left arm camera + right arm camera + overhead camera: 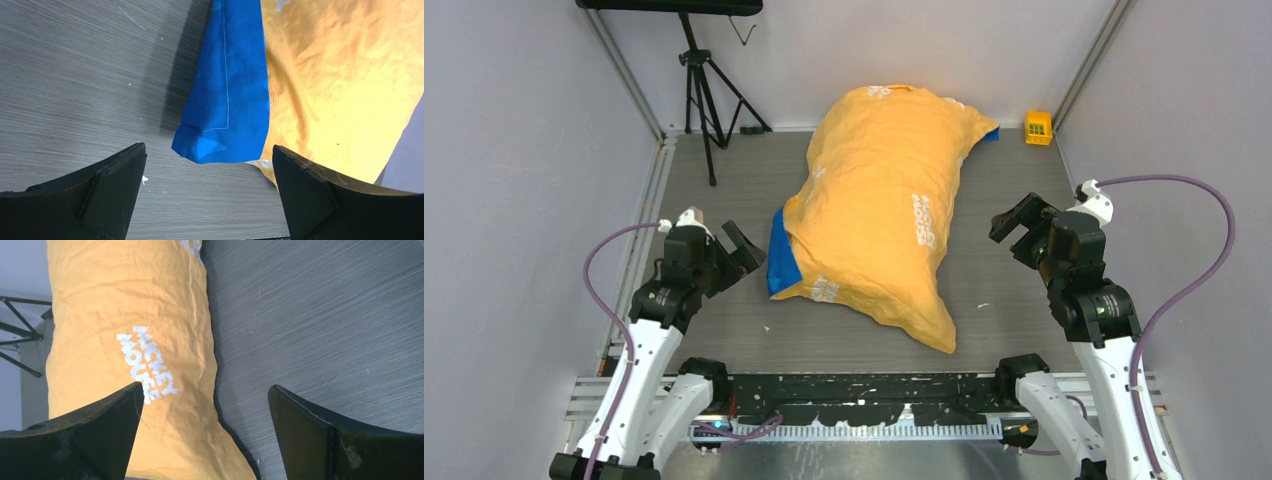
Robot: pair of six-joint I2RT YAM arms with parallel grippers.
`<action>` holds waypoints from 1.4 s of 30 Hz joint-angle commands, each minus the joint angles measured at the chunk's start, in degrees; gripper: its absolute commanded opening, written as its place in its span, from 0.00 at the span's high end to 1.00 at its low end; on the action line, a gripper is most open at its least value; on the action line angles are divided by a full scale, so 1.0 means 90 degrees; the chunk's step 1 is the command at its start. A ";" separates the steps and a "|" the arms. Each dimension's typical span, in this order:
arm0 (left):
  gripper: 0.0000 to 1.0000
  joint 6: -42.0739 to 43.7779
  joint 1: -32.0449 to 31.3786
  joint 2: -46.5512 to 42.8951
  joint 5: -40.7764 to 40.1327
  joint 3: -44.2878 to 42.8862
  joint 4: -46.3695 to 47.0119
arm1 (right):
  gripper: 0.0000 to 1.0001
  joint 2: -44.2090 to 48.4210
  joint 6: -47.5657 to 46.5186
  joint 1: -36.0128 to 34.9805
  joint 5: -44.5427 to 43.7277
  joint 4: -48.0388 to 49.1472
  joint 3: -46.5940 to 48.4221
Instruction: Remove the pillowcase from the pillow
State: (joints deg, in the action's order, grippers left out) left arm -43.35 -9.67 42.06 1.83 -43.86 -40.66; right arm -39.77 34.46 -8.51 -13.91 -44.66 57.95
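The orange-yellow pillowcase point(882, 210) with white printed words lies stuffed and plump across the middle of the grey table, running from far right to near centre. A blue inner flap point(781, 262) sticks out at its left side. The white pillow is hidden inside it. My left gripper point(742, 247) is open and empty, just left of the blue flap point(222, 100), above the table. My right gripper point(1016, 228) is open and empty, to the right of the pillowcase point(130, 340), whose edge lies below its left finger.
A small yellow block point(1038, 127) sits at the far right corner of the table. A black tripod point(702, 85) stands at the far left. Grey walls close in the left and right sides.
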 commanded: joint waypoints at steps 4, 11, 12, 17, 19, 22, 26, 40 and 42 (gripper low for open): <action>0.00 0.0108 0.0020 -0.0069 0.1058 0.0274 0.0629 | 0.01 -0.0132 -0.0205 0.0000 0.1122 0.0384 -0.0317; 0.03 0.0046 0.0019 0.0316 0.2706 0.0782 0.1950 | 0.01 -0.0933 -0.0261 0.0007 0.3291 0.1236 -0.0842; 0.03 0.0025 0.0020 0.0426 0.2762 0.0790 0.1990 | 0.01 -0.1155 -0.0255 0.0007 0.3500 0.1296 -0.0890; 0.04 0.0059 0.0020 0.0869 0.2786 0.0760 0.2128 | 0.01 -0.2358 -0.0382 -0.0090 0.4260 0.1577 -0.0942; 0.04 0.0039 0.0020 0.0998 0.2773 0.0773 0.2200 | 0.01 -0.2714 -0.0333 -0.0270 0.4314 0.1822 -0.1025; 0.04 -0.0021 0.0020 0.1135 0.2766 0.0815 0.2365 | 0.01 -0.3031 -0.0223 -0.0706 0.3967 0.2176 -0.1193; 0.05 0.0035 0.0034 0.1274 0.2430 0.0675 0.2005 | 0.03 -0.3249 0.0078 -0.1681 0.3025 0.2897 -0.1657; 0.04 -0.0031 0.0034 -0.0087 0.1056 0.0137 0.0317 | 0.02 -0.4167 0.0475 -0.4188 0.2746 0.5827 -0.0394; 0.05 -0.0433 0.0018 -0.0154 0.1532 0.0414 0.0604 | 0.02 -0.3916 0.0553 -0.3524 0.2782 0.4949 -0.0305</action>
State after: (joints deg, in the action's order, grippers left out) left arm -42.59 -9.63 41.43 10.85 -42.15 -35.59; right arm -81.21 40.05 -48.45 11.70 3.99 51.09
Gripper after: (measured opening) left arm 0.957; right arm 0.979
